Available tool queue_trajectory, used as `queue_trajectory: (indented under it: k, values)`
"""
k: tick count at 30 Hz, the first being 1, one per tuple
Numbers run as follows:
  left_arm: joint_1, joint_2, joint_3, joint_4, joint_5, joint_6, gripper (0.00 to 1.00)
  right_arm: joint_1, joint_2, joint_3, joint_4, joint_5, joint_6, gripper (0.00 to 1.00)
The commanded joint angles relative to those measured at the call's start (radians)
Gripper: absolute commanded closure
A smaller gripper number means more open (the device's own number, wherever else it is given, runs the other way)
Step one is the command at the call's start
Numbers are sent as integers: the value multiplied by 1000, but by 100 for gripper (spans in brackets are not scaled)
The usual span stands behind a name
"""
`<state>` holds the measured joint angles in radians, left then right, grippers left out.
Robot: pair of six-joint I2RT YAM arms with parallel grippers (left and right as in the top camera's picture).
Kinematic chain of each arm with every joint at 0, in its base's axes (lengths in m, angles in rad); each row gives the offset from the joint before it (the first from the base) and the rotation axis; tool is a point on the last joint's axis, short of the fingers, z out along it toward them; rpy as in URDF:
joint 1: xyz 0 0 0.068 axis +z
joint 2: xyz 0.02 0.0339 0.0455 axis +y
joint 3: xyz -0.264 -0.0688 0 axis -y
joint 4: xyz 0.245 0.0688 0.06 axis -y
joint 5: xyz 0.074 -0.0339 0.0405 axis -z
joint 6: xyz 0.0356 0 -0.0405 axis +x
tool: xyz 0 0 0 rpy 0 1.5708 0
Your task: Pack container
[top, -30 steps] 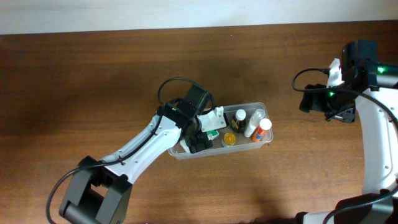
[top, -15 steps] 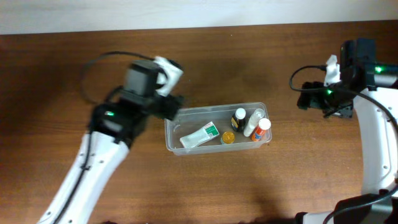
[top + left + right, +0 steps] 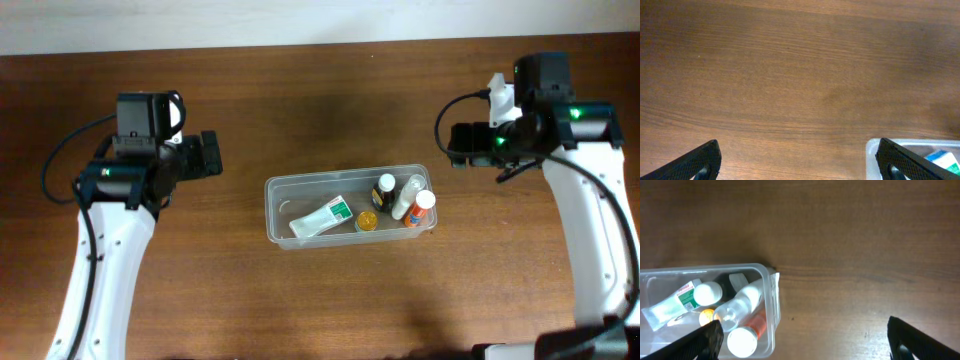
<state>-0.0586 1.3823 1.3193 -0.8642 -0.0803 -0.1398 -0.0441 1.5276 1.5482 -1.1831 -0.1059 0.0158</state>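
Observation:
The clear plastic container (image 3: 300, 182) stands mid-table. It holds a white tube with a green label (image 3: 322, 216), a dark bottle (image 3: 384, 190), a clear bottle (image 3: 408, 195), an orange bottle with a white cap (image 3: 422, 207) and a small yellow item (image 3: 368, 222). My left gripper (image 3: 208, 155) is open and empty, well to the left of the container. In the left wrist view (image 3: 797, 162) only a container corner (image 3: 872, 150) shows. My right gripper (image 3: 458, 146) is open and empty, up and right of the container. The right wrist view (image 3: 805, 342) shows the container's right end (image 3: 772, 287).
Bare brown wooden table (image 3: 320, 90) lies all around the container. A pale wall strip runs along the table's far edge (image 3: 300, 20).
My left gripper has lifted out of the container and swung far left, leaving the white tube lying inside. My right arm has shifted slightly left.

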Motion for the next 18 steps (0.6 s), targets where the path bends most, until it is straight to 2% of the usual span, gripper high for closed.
queue_trajectory:
  k: [1,6,11,14,18]
  values:
    - [0,-175,-87,15,25,4,1,5,-185,-93,64,28,46,4]
    - [-7,-491,-337,109,39,20,1,5,-517,-403,253,58,53,4]
    - [-6,-787,-561,184,32,21,1,5,-848,-701,355,58,52,1]
    - [-6,-882,-602,133,32,21,1,5,-972,-801,341,58,52,1]
    - [-6,-928,-603,-46,32,21,1,5,-1057,-886,262,58,52,1]
